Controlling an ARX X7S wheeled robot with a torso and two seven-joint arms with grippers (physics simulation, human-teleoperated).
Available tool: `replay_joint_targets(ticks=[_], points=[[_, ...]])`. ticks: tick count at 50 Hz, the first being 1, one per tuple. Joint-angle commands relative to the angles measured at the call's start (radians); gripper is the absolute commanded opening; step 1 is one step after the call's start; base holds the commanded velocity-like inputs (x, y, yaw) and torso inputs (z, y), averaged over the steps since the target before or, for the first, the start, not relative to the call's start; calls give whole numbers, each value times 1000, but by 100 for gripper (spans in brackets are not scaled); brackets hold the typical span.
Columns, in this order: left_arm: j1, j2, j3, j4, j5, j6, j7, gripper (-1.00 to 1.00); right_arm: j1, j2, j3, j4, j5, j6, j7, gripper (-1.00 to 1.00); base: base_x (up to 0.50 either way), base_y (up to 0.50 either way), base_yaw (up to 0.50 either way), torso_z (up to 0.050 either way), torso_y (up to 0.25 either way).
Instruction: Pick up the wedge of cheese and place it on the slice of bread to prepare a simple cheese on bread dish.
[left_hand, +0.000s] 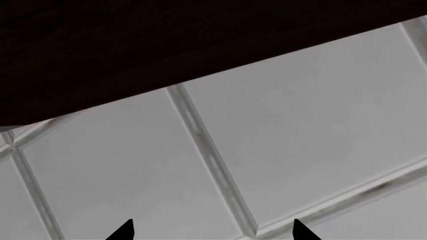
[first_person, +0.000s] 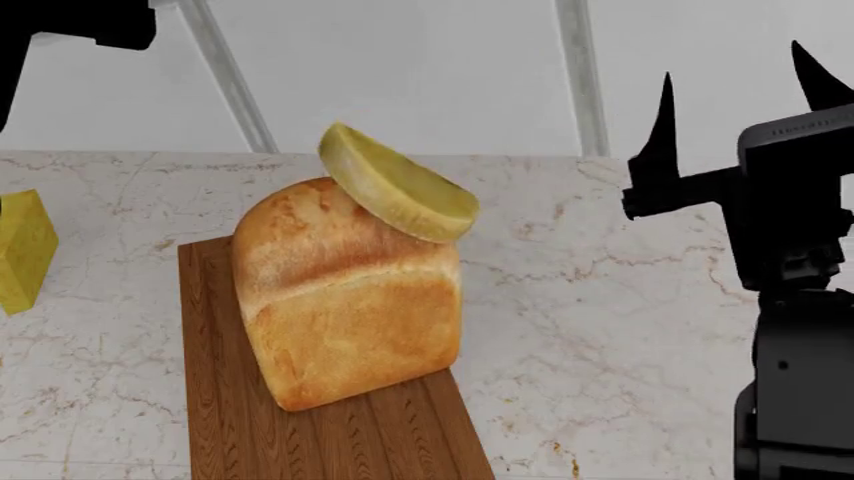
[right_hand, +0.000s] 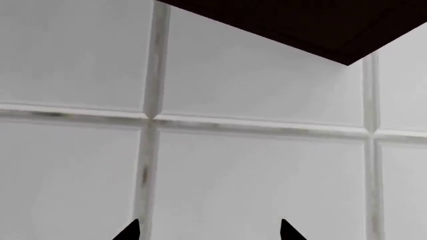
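Note:
In the head view the pale yellow half-disc wedge of cheese (first_person: 395, 185) rests tilted on top of the golden-brown bread loaf (first_person: 344, 295), which stands on a ribbed wooden cutting board (first_person: 320, 430). My right gripper (first_person: 742, 85) is raised to the right of the loaf, open and empty, its tips pointing up at the tiled wall. Only a dark part of my left arm (first_person: 67, 25) shows at the top left there. The left wrist view shows my left gripper (left_hand: 212, 230) open, facing only wall tiles. The right wrist view shows my right gripper (right_hand: 208, 231) with its tips apart, facing tiles.
A brighter yellow blocky cheese chunk (first_person: 22, 250) sits at the left edge on the marble counter (first_person: 601, 330). A white tiled wall (first_person: 400, 70) stands behind the counter. A dark cabinet underside (left_hand: 133, 45) shows in the left wrist view and also in the right wrist view (right_hand: 300, 25).

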Motion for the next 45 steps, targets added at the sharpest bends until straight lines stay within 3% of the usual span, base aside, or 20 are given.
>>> replay_joint_targets(ticks=[1, 19, 26, 39, 45], points=[[3, -2, -4, 9, -6, 6, -2, 100, -29, 10, 22, 0, -19, 100, -68, 100, 0, 0, 0, 0, 0], [2, -5, 1, 10, -15, 5, -8, 100, -28, 8, 27, 0, -10, 108, -78, 100, 0, 0, 0, 0, 0], [19, -15, 24, 75, -2, -35, -17, 100, 4, -9, 238, 0, 111, 279, -159, 100, 0, 0, 0, 0, 0], [72, -24, 9, 249, -16, -157, -30, 100, 59, -6, 327, -10, 91, 275, -239, 100, 0, 0, 0, 0, 0], [92, -29, 8, 388, -16, -252, -41, 100, -59, -16, 342, -322, 120, 451, -224, 100, 0, 0, 0, 0, 0]])
